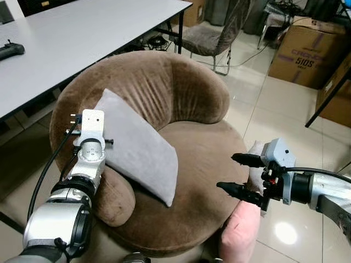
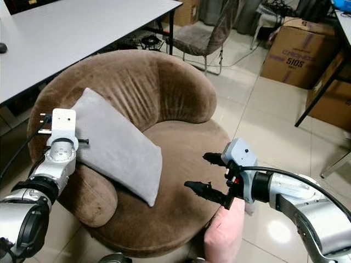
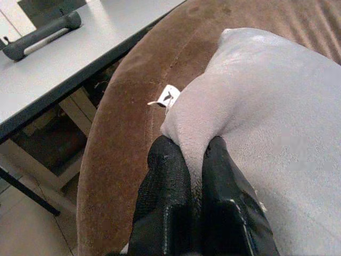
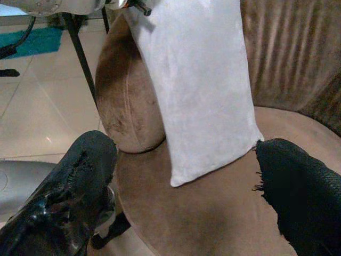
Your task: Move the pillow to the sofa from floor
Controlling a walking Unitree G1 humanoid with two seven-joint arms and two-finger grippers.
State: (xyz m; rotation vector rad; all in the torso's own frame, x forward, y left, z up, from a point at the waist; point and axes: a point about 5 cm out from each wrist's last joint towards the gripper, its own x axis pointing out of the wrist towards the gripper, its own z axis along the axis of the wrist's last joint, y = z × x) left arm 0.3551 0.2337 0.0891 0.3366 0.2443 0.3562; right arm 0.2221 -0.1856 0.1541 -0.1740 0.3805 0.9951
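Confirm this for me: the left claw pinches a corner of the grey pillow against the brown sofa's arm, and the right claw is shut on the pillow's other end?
Not quite. The right claw is open and apart from the grey pillow, as the right wrist view shows. The left claw does pinch a corner against the brown sofa arm.

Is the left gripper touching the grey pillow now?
Touching. The left wrist view shows the left gripper with both fingers closed on a pinched fold at the pillow's edge, over the sofa arm.

pillow (image 1: pixel 140 150): pale grey, rectangular, plush
pose: tilted, leaning against the armrest
place: on the sofa (image 1: pixel 192 164), a round brown velvet seat, lower corner resting on the cushion
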